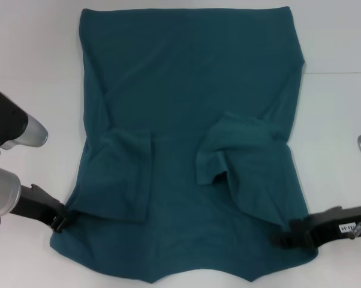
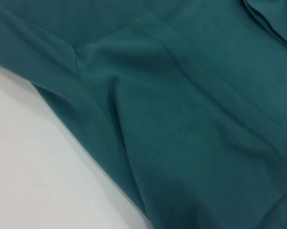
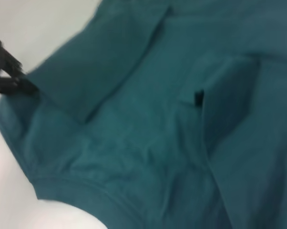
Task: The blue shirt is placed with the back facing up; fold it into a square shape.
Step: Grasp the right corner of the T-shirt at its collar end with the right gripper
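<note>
Left pincer (image 1: 59,221) is down at the near-left shoulder of the shirt (image 1: 186,120), its tips right on the fabric edge. Right pincer (image 1: 283,235) mirrors it at the near-right shoulder, black fingers lying over the cloth. The right is still open, and only the left looks clamped on the hem there, though whether the tips are truly pressed together on fabric I cannot tell from these views. The right wrist view catches the left pincer (image 3: 10,78) far off at the shirt's corner, dark tips touching the cloth edge.

The shirt lies flat on the white desk (image 1: 30,60), plain side up, filling the middle of the scene. Its long axis runs near to far: the collar curve sits at the near edge, the straight bottom hem at the far edge. Both sleeves are already turned inward, the left sleeve (image 1: 123,174) lying fairly flat, the right sleeve (image 1: 228,150) bunched and rumpled toward the centre.

So the side folds look done and the lengthwise fold is the step in hand. By my reading, the next move calls for the right pincer to grip, then both arms to lift the shoulders together, carry them evenly toward the far hem, and lay them down level. The risk is that crumpled right sleeve: it could slide out or drag into a lump, spoiling a square outline.
</note>
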You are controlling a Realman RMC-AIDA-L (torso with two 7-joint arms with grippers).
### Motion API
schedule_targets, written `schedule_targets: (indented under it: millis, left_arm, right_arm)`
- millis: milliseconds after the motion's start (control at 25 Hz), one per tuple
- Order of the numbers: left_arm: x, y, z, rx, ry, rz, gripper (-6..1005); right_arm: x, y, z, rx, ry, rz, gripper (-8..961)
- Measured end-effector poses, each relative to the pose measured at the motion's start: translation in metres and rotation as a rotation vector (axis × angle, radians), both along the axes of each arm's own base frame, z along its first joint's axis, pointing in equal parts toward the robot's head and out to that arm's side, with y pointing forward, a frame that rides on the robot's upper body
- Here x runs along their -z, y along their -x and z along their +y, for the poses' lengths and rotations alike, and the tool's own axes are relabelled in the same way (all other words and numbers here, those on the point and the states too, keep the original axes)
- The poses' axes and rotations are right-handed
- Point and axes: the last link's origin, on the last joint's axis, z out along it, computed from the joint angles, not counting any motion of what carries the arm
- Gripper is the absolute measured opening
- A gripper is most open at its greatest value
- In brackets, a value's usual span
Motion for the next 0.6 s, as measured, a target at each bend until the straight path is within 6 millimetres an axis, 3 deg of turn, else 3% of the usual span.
schedule_targets:
  millis: [600]
  left_arm:
    - [0.0036, 0.0014, -0.0043, -0.001, 0.028, -0.005, 50]
  right_arm:
    - [-0.0016, -0.0067, 0.007, 0.039, -0.016, -0.132, 682]
